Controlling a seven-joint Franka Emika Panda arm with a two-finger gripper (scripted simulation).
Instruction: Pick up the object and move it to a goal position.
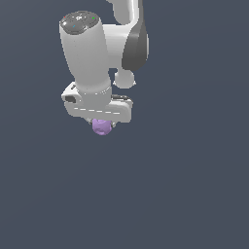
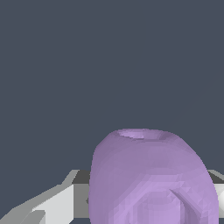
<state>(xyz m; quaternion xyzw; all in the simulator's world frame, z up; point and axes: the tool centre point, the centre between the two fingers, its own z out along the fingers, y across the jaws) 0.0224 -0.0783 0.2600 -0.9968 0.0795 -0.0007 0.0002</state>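
White pincer pinching light-purple bumpy ball, ball low in wrist view, plain dark-grey backdrop

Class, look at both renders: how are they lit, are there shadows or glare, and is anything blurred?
Exterior view: flat even light, soft shading on the white hand, no cast shadow or glare. Wrist view: purple ball sits low in the frame, faceted not blurred, cropped at the edge.

I see open dark grey ground on every side of gripper in exterior view: nothing standing on exterior view's left, right or below. Only thing near jaws is purple ball, lodged between them. In wrist view ball fills space ahead of fingers; beyond it, bare ground.
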